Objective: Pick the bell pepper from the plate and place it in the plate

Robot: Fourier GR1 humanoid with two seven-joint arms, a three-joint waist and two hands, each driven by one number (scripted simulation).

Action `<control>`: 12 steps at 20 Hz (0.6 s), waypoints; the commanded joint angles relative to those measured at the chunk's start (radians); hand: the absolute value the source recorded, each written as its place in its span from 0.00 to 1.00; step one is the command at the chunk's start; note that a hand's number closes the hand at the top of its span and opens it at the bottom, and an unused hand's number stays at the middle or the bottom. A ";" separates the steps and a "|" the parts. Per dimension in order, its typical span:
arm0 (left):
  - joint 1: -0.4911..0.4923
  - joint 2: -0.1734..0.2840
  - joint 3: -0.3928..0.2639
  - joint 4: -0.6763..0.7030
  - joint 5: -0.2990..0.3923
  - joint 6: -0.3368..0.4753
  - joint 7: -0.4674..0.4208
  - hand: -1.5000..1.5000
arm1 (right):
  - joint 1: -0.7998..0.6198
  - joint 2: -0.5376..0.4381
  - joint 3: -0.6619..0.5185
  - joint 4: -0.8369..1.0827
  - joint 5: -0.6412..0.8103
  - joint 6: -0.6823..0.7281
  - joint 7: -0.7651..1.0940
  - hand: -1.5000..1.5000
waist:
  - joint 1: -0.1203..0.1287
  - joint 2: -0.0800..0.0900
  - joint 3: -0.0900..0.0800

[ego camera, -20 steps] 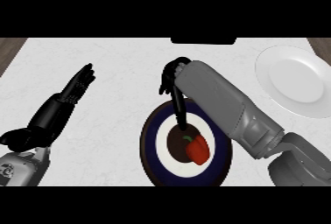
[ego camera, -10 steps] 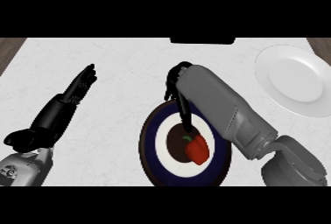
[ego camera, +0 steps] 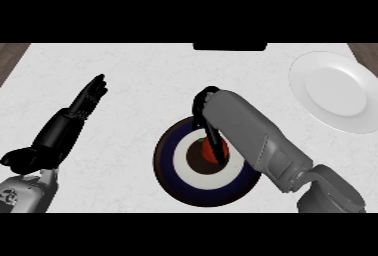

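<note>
Item, bell pepper (ego camera: pixel 215 156): lies at the centre of the dark-rimmed plate (ego camera: pixel 171 172), our right hand (ego camera: pixel 209 131) curled over it, left hand (ego camera: pixel 83 104) straight-fingered; we judge it light, smooth-skinned, best gripped across its body.

White marbled tabletop (ego camera: pixel 148 75); dark rectangular object (ego camera: pixel 229 46) at its far edge, centre. Brown surface (ego camera: pixel 11 57) beyond both corners.

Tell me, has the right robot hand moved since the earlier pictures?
Yes. The right robot hand has come down toward the bell pepper on the dark plate, nearer its centre than before.
</note>
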 commanded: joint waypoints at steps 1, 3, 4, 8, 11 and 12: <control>-0.006 0.001 0.026 -0.010 0.003 -0.025 0.014 0.50 | 0.024 0.008 -0.005 -0.006 -0.021 0.066 0.070 0.00 | 0.005 0.002 0.000; -0.002 -0.033 0.005 0.013 -0.034 0.003 0.011 0.50 | 0.114 0.008 0.024 -0.103 -0.024 0.032 0.093 0.00 | -0.012 -0.004 0.000; -0.004 -0.044 0.001 0.032 -0.036 -0.012 -0.022 0.50 | 0.104 0.007 0.022 -0.105 -0.051 0.035 0.118 0.00 | -0.005 -0.002 0.000; -0.059 -0.024 0.033 0.007 -0.013 -0.022 0.065 0.50 | 0.152 0.007 0.050 -0.101 -0.009 0.082 0.095 0.00 | -0.015 -0.001 0.000; 0.026 -0.008 0.047 -0.008 -0.023 -0.048 -0.016 0.50 | 0.113 0.007 0.017 -0.081 -0.019 0.138 0.114 0.00 | -0.010 -0.002 0.000; 0.033 -0.058 0.007 0.013 -0.065 -0.006 -0.024 0.50 | 0.166 0.007 0.043 -0.143 -0.045 0.090 0.163 0.00 | -0.019 -0.007 -0.001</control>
